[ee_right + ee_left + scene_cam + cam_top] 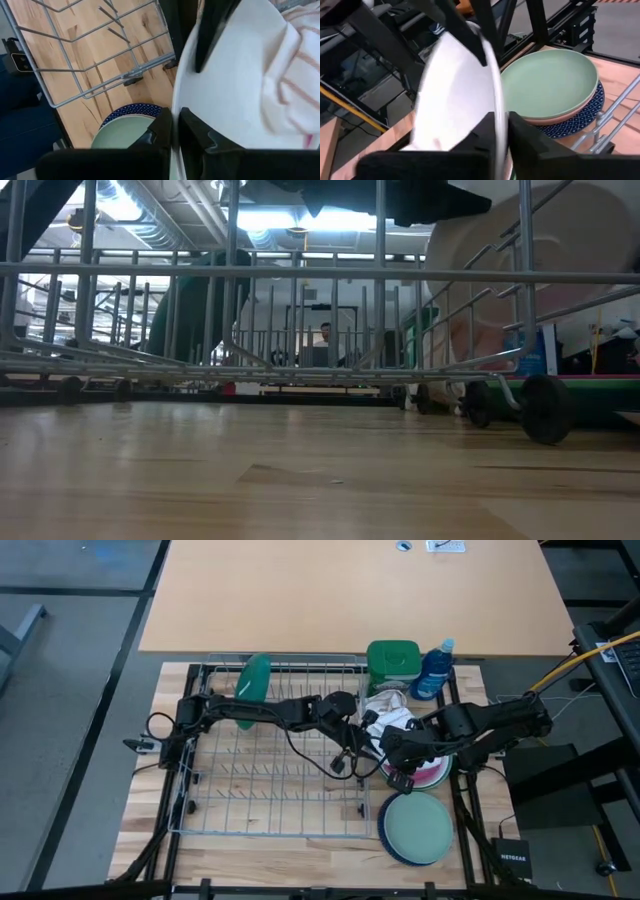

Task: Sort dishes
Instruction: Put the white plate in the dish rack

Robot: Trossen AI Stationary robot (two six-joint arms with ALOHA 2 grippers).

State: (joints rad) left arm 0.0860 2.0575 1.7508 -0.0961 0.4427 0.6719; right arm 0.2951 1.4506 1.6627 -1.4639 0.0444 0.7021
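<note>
Looks like a handover: both the left tool [501, 131] and right tool [175, 125] are pinched on the white plate's [455, 95] rim, right of the rack [270, 755], so next one should let go

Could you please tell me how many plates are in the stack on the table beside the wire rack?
3: a light green plate on top, a pale pink one beneath it, and a navy patterned plate at the bottom. More may be hidden between them.

plate [254, 677] in rack [270, 830] (upright), stack [418, 828] right
</note>
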